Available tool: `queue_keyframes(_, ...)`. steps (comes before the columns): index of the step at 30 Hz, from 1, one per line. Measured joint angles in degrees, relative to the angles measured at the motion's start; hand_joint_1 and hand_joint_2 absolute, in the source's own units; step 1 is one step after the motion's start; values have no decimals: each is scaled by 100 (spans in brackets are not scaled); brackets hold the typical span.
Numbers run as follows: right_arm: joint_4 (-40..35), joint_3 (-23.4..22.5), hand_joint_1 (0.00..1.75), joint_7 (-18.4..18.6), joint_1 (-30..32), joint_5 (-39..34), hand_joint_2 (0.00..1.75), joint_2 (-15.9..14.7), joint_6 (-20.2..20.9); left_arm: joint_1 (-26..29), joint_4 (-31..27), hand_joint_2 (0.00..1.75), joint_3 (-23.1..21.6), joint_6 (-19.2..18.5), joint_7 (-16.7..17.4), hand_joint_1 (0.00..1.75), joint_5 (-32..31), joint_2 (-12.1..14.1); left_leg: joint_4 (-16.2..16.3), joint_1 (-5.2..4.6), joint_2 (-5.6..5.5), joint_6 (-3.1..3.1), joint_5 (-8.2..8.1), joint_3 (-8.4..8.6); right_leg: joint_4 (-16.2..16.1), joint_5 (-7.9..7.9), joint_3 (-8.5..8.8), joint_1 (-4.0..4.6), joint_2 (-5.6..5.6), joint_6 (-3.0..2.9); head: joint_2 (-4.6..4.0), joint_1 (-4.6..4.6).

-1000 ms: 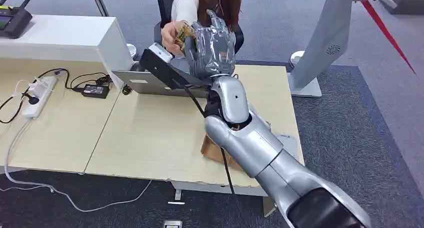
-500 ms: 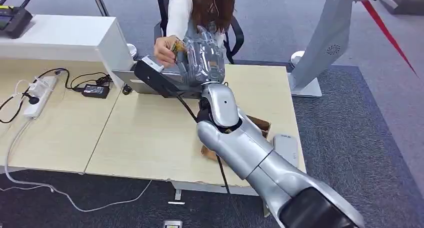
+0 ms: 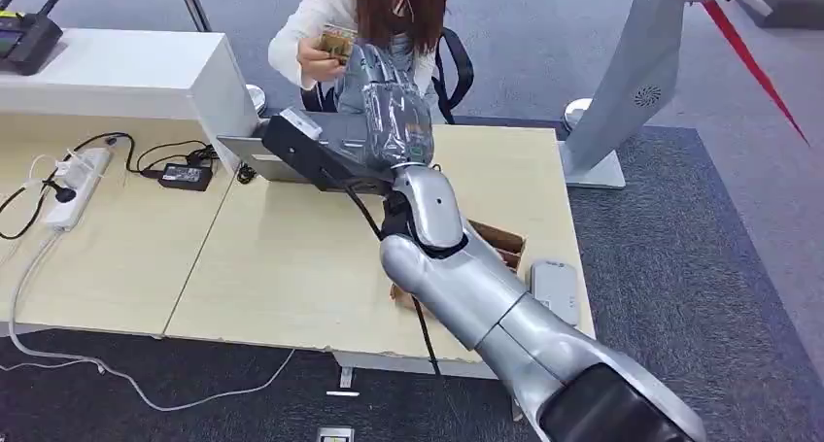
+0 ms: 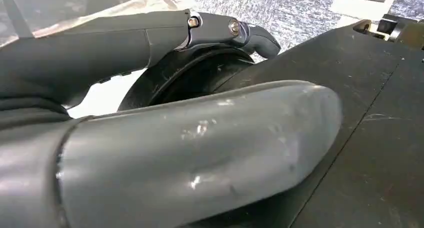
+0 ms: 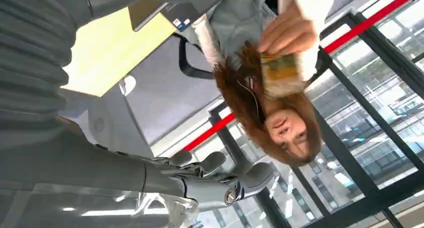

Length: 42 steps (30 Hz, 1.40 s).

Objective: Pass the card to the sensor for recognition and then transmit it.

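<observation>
My right hand (image 3: 389, 107), grey and wrapped in clear plastic film, reaches out over the far edge of the pale wooden table (image 3: 282, 257) toward the person in a white sleeve (image 3: 311, 19) seated behind it. From the wrist camera its fingers (image 5: 215, 180) are loosely spread and slightly curled, and nothing lies between them.

The small yellowish-brown card (image 3: 337, 42) is in the person's hand (image 3: 316, 58), raised just beyond my fingertips and apart from them; in the right wrist view the same card (image 5: 279, 73) sits pinched under that hand (image 5: 290, 32).

Fixed to my right wrist is the dark flat sensor unit with a white label end (image 3: 306, 146), next to a grey laptop (image 3: 255, 158). A brown cardboard box (image 3: 500, 240) and a flat grey device (image 3: 556, 289) lie near my forearm. Further left sit a white power strip (image 3: 76, 185) and a black power adapter (image 3: 185, 176).

My left hand (image 4: 165, 153) shows a thick grey thumb and a dark finger (image 4: 150, 32) close to the lens; I cannot tell whether it is closed or spread.
</observation>
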Motion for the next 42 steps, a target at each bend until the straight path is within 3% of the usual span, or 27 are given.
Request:
queue_keyframes(6, -904, -68, 0, -18, 487, -109, 0, -289, -13, 11, 0, 0, 4, 46, 20, 0, 81, 0, 1, -1, 0, 0, 0, 1, -1, 0, -1, 0, 1, 0, 0, 0)
queue_keyframes(7, -1079, -76, 0, -11, 589, -103, 175, -365, -13, 14, 0, 0, 4, 53, 22, 0, 94, 0, 1, -1, 1, 0, 0, 1, -1, 0, -1, -1, 1, 0, 0, 0)
queue_keyframes(13, -1937, -249, 0, 8, 1106, -173, 175, -831, -120, 23, 0, 0, 4, 88, 28, 0, 109, 7, 3, -1, 3, 1, -1, 5, -2, 0, 0, -2, 4, 0, 0, 0)
queue_keyframes(22, -2577, -507, 0, 9, 1779, 39, 175, -1508, -120, 30, 0, 0, 7, 140, 57, 0, 79, 11, 2, 0, 12, 1, -1, 6, -3, 1, 1, -1, 11, -1, 0, 0)
queue_keyframes(35, -2682, -549, 0, 13, 2056, 208, 175, -1786, -96, 31, -2, 0, 11, 190, 59, 0, 98, 11, 2, 0, 10, 1, -1, 5, -2, 1, 1, -1, 11, -1, 0, 0)
queue_keyframes(42, -2689, -641, 0, 245, 2280, 601, 175, -1869, 17, 36, -2, 0, 24, 225, 41, 0, 214, 13, 2, 0, 8, 1, -1, 5, -3, 1, 2, -1, 10, 0, 0, 2)
